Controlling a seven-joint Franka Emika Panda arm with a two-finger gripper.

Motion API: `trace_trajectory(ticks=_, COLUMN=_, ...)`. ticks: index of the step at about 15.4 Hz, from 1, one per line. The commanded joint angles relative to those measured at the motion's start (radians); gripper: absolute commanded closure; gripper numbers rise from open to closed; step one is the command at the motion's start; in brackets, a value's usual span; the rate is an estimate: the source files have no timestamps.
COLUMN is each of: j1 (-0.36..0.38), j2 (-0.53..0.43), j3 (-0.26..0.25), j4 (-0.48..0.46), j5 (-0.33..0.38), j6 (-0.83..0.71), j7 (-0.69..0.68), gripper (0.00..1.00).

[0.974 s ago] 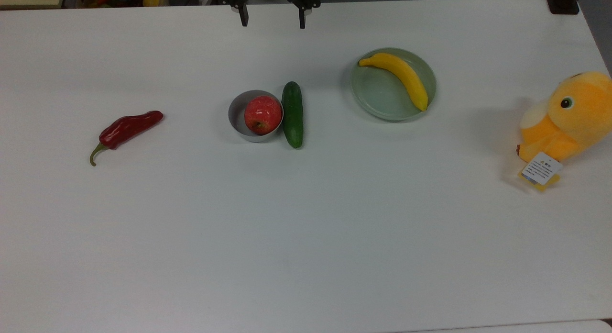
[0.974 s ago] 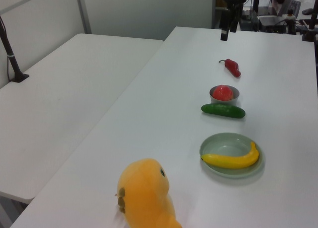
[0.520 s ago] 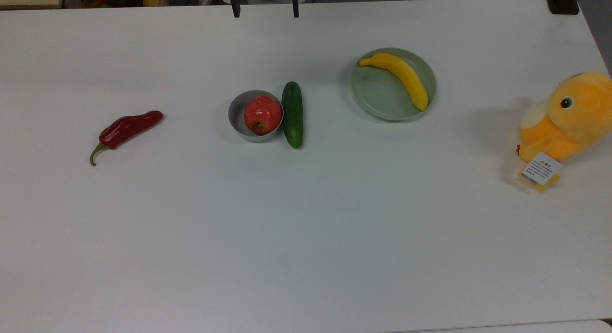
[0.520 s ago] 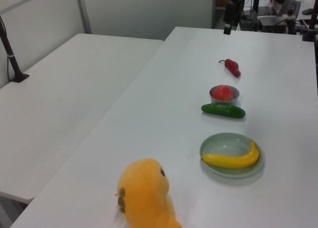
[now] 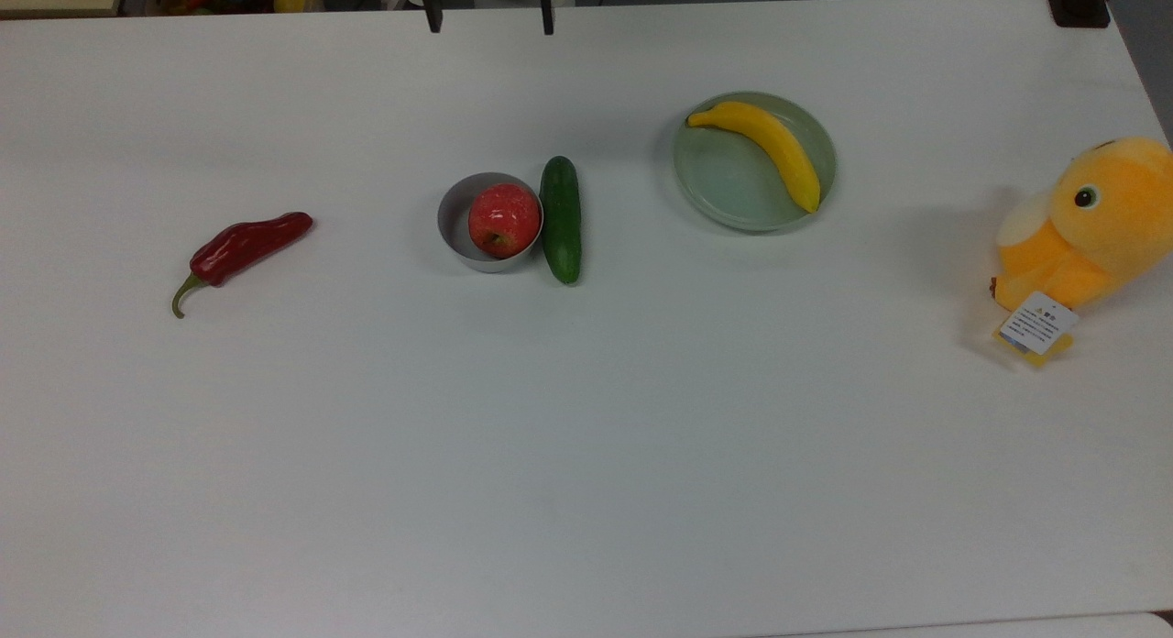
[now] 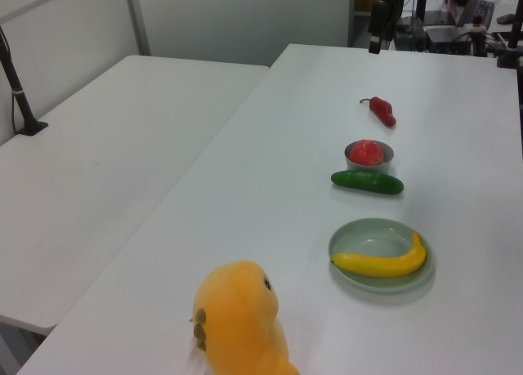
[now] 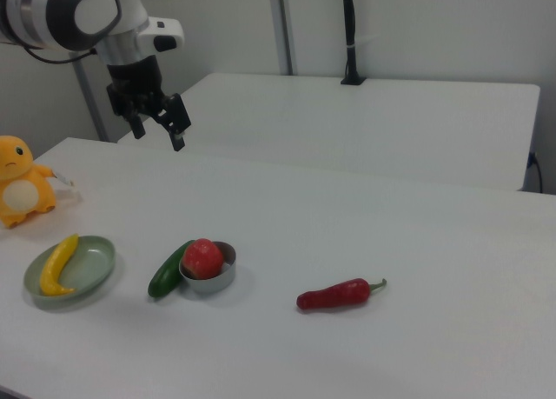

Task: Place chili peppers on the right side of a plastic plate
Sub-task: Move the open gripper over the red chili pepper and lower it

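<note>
On the table [image 5: 586, 436], chili peppers [image 5: 243, 248] well apart from plastic plate [image 5: 724, 184] — gripper [image 7: 158, 129] spread, aloft.

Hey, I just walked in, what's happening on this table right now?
Nothing is being handled yet. The robot arm's tool hangs open and empty above the table's far edge. The red chili pepper lies alone on the table, well to the top view's left of the plate, which holds a banana. Between them sit a bowl with an apple and a cucumber.
</note>
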Motion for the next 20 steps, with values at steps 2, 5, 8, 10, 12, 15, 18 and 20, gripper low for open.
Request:
trace_trajectory(ticks=2, j1=-0.061, j2=-0.005, j3=0.002, j4=-0.005, j5=-0.049, j6=0.003, j7=-0.029, gripper=0.00)
trace_trajectory(ticks=5, j1=-0.116, j2=0.000, j3=0.000, j4=-0.008, j5=-0.055, j6=0.093, j7=-0.021, gripper=0.00)
trace_trajectory(ticks=8, j1=-0.184, j2=0.056, j3=-0.006, j4=-0.005, j5=-0.055, j6=0.108, j7=-0.014, gripper=0.00)
trace_trajectory(ticks=10, j1=-0.247, j2=0.082, j3=-0.006, j4=-0.005, j5=-0.051, j6=0.111, j7=0.024, gripper=0.00)
trace_trajectory(ticks=12, j1=-0.273, j2=0.108, j3=-0.009, j4=-0.008, j5=-0.041, j6=0.154, j7=0.083, gripper=0.00)
trace_trajectory(ticks=15, j1=-0.305, j2=0.151, j3=-0.009, j4=-0.021, j5=-0.012, j6=0.238, j7=0.260, gripper=0.00)
trace_trajectory(ticks=18, j1=-0.336, j2=0.231, j3=-0.011, j4=-0.031, j5=-0.006, j6=0.322, j7=0.477, gripper=0.00)
trace_trajectory(ticks=20, j1=-0.359, j2=0.269, j3=-0.011, j4=-0.044, j5=-0.006, j6=0.326, j7=0.514, gripper=0.00)
